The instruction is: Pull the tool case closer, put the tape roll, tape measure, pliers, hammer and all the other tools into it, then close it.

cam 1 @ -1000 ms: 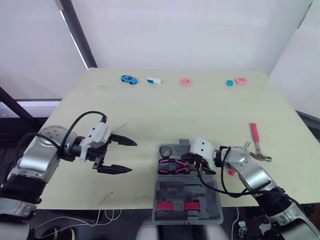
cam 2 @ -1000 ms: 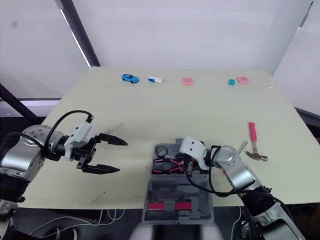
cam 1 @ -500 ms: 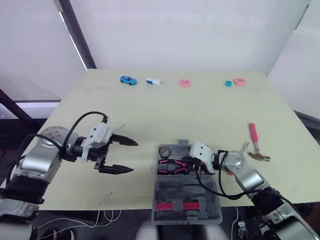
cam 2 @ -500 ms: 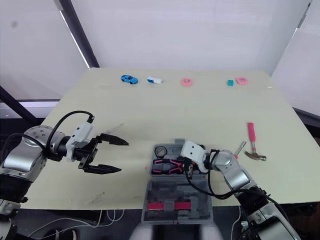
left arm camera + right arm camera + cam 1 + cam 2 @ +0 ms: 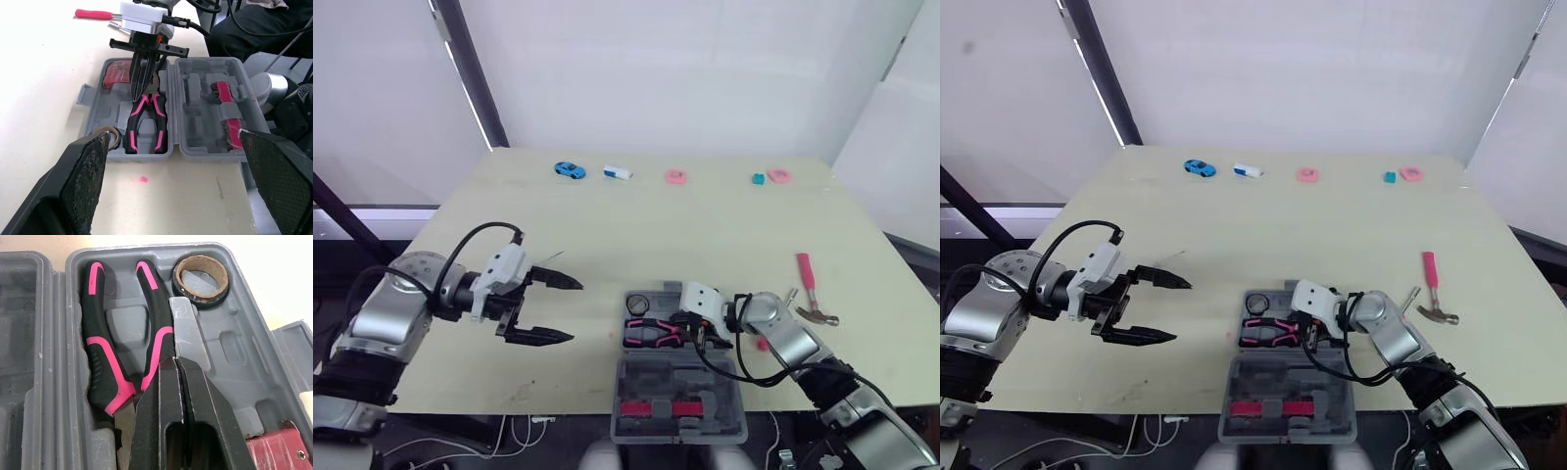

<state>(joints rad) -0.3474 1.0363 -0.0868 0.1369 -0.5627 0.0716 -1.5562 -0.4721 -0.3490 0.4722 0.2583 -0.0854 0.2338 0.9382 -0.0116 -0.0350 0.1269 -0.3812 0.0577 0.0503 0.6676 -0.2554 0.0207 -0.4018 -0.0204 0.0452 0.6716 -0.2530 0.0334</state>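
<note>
Right wrist view: the right gripper (image 5: 176, 361) is seen with its two black fingers pressed together and nothing pinched between them, the tips poised just over the inner handle of the pliers (image 5: 105, 357). The pliers, black with pink grips, are laid in their moulded slot in the tool case (image 5: 254, 347). Beside the handle ends, the tape roll (image 5: 201, 280) is seated in a round recess of the same tray, and a red tool (image 5: 276, 450) is lodged in the corner compartment by the gripper.

From the head views, the case is found open at the near edge of the table (image 5: 705, 225), its lid half (image 5: 680, 406) folded out flat toward the robot. The hammer (image 5: 806, 276), with its pink handle, is left lying on the table to the right of the case, well apart from it.

The left gripper (image 5: 575, 311) is held above bare tabletop to the left of the case — its fingers spread wide, nothing held.

Along the far edge a blue toy car (image 5: 569, 169) and several small pink pieces are lined up.
</note>
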